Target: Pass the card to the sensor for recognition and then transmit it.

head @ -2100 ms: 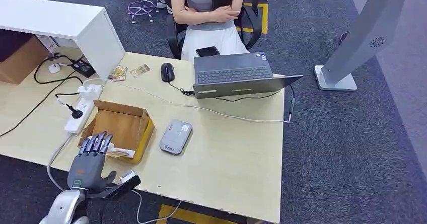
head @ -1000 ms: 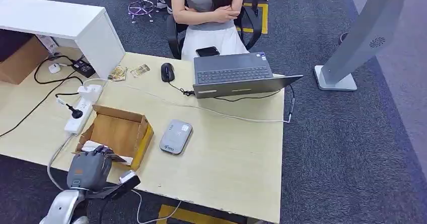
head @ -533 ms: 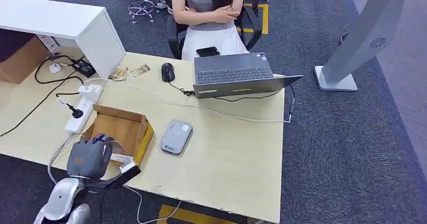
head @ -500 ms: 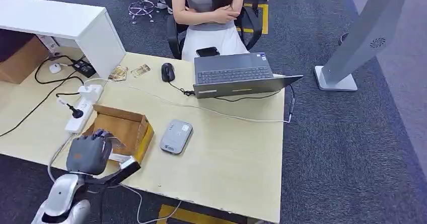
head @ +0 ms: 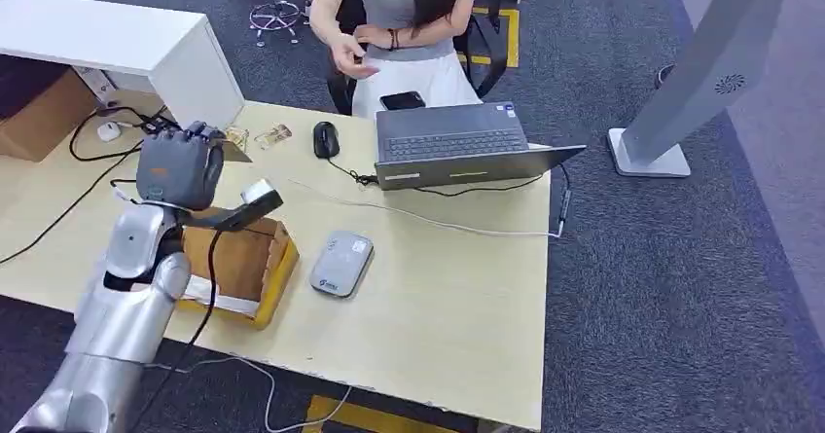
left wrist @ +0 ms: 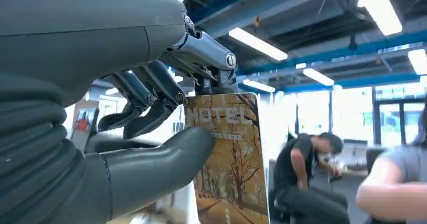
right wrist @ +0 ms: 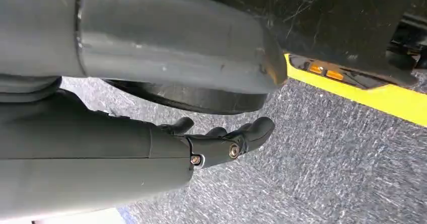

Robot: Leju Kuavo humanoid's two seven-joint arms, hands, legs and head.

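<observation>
Open office, pale desk [head: 438, 287]: the card [left wrist: 229, 163] is up out of the cardboard box [head: 243, 258], pinched between thumb and fingers [left wrist: 151, 116] of the left hand [head: 178, 165], now raised well left of the grey sensor [head: 340, 263]. Grasp done; the handover comes next.

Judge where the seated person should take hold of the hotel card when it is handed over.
Probably by its free lower half, coming from the end opposite the left hand. The hotel card is pinched at its upper end between thumb and fingers, so the rest stands clear.
</observation>
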